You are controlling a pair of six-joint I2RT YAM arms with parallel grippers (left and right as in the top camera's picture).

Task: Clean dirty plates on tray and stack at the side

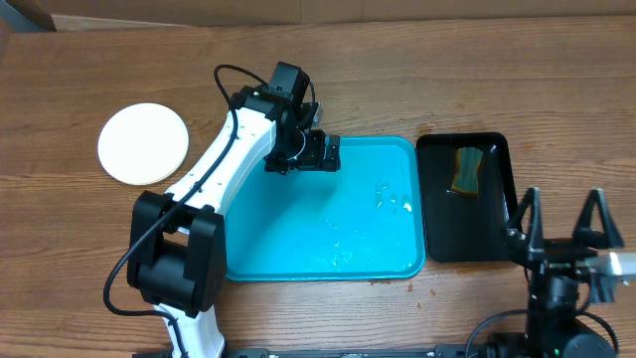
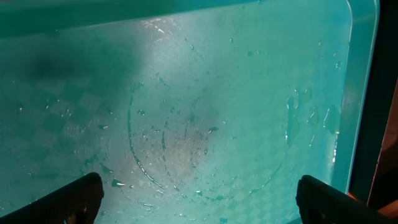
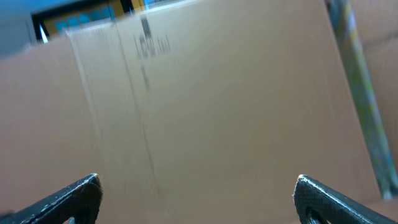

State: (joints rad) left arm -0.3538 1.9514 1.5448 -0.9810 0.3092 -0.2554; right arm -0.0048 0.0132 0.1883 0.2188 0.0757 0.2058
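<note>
Since the right claw (image 1: 562,197) sits nearest the robot's edge of the worktop (image 1: 79,249), begin there. It points upward, fingers spread wide with nothing between them, and its own camera shows only blurred brown cardboard (image 3: 217,93).

Just beyond it lies a narrow black tray (image 1: 492,214) with a yellow-green sponge (image 1: 467,171) toward its far end. Beside that, to the left, the turquoise tray (image 1: 298,229) lies with its long axis running left to right. Its floor is wet with droplets and carries no plate.

Over the middle of its far side hangs the left claw (image 1: 328,151), aimed down at the tray floor. Its fingers are likewise spread wide and empty in the wrist view.

Well apart from the tray, out to the left of that claw and at about the same depth, rests a round pale plate (image 1: 143,143). From above it reads as one disc, so I cannot tell whether others lie under it, and no smear shows on its face. Being round, it has no long axis to line up with.

The left arm is much the nearer to it. With the tray bare and the plate at the side, the task looks finished or nearly so. Any further move on the plate would mean swinging the left claw leftward off the tray.
</note>
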